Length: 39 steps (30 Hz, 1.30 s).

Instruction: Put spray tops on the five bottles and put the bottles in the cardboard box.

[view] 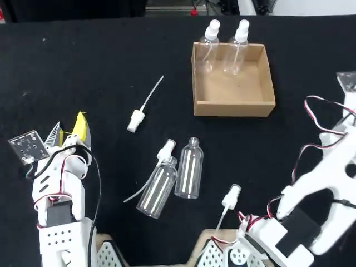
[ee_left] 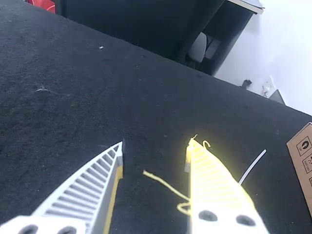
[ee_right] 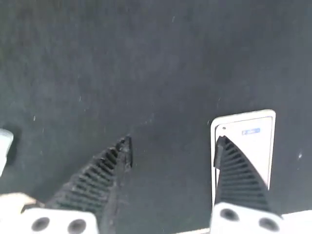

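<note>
At the near left edge of the black cloth tabletop [view: 83,67], the left tool [ee_left: 155,146] hovers with its white and yellow fingers spread wide, holding nothing, bare cloth all around it. Well to its right, a loose white spray top with a long dip tube [view: 136,119] lies alone. Near the middle, two clear plastic bottles [view: 189,168] lie side by side. A second white spray top [view: 166,150] rests at the left one's neck, its tube trailing outside. A third spray top [view: 230,197] lies just right of them. The brown cardboard box [view: 233,107] sits toward the far edge, two capped clear bottles [view: 208,53] upright against its far wall, the rest of its floor free. The right tool [ee_right: 173,144] gapes wide and empty above the cloth, a white phone-like object lying under its right finger.
</note>
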Each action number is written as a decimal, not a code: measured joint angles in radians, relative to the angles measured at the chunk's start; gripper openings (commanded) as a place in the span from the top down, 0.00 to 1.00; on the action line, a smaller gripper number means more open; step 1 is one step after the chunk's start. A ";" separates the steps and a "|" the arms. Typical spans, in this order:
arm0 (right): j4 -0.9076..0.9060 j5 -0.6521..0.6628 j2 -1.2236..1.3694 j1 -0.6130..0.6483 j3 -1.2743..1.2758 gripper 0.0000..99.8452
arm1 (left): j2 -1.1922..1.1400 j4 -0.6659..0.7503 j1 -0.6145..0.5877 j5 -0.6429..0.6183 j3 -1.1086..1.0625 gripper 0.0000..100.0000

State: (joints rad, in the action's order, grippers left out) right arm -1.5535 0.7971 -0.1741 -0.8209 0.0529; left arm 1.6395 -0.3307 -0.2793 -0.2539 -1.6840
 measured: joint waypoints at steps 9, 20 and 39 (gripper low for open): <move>0.110 -0.035 0.000 0.014 0.000 0.75 | 0.000 0.000 -0.002 0.215 0.000 0.80; 0.249 -0.267 0.000 0.132 0.089 0.90 | 0.002 -0.241 -0.038 0.264 0.014 0.80; 0.345 -0.121 -0.304 0.269 0.649 0.82 | 0.002 -0.494 -0.118 0.591 0.017 0.83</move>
State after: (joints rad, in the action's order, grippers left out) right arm -1.2083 0.6759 -0.4780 -0.5524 0.7020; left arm 1.6410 -0.8247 -0.3974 0.3368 -1.6671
